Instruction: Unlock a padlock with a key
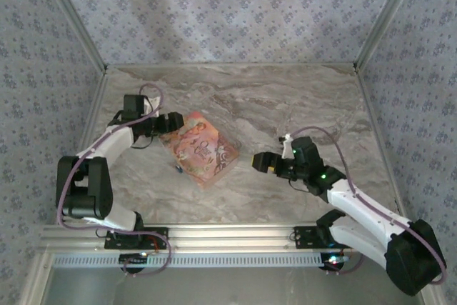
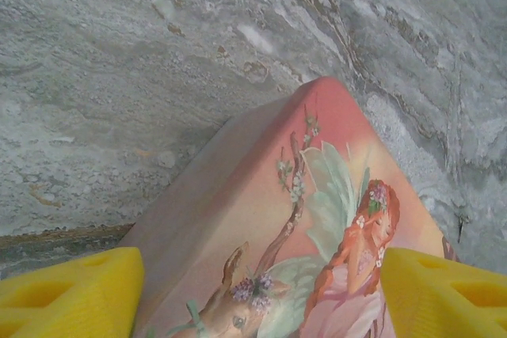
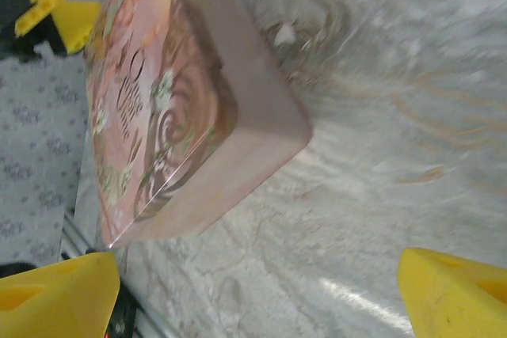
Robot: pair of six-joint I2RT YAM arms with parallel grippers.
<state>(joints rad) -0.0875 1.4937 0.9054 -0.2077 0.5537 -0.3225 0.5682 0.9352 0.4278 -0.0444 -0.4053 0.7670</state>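
Your padlock (image 1: 178,169) lies on the marble table (image 1: 300,98), a tiny blue speck just beside the near-left edge of the pink picture tin (image 1: 200,149) and outside both grippers. Your left gripper (image 1: 170,123) straddles the tin's far-left corner with its fingers (image 2: 71,294) spread; you cannot tell whether they press it. Your right gripper (image 1: 257,162) hangs released to the right of the tin, well apart from the padlock.

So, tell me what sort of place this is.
Probably a robot test booth: patterned walls box in a marble-look table on three sides, with the left arm and right arm bolted to a metal rail at its near edge.
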